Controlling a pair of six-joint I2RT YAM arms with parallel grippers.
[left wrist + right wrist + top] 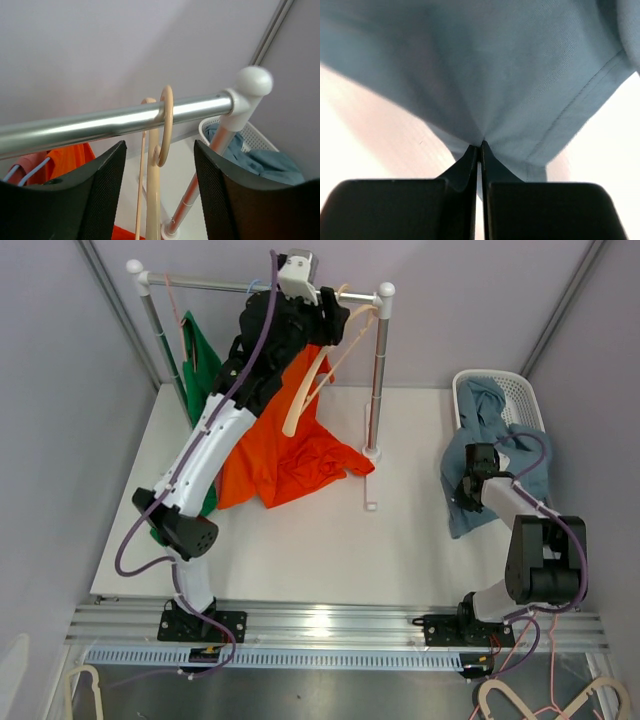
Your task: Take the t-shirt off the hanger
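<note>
the left pincer (159, 145) is up at the metal rail (100, 122) of the clothes rack, its two fingers (102, 190) standing apart. the cream hook of the hanger (166, 120) sits in the gap between them, looped over the rail just beyond the fingertips and touching neither finger. one end of the same hanger's body shows behind the rail right beside it, toward the left finger. past the right finger the rail ends in a white knob on the rack post (378, 380).

below this pincer, in the top view, the orange t-shirt (290, 455) hangs down under the arm, with its lower part spread and bunched on the white surface (330, 540). one cream arm of the hanger shows bare against the orange cloth. whether the shirt's neck is on the hanger cannot be told, as the arm covers it. a green garment (205, 365) hangs from the rail on the far side of the left arm.

the right pincer (480, 149) is well apart from the rack, low over the surface, with its fingers pressed together on a fold of the blue t-shirt (495, 65). that shirt drapes from the white basket (525, 390) just behind this pincer down onto the surface in front of it.
</note>
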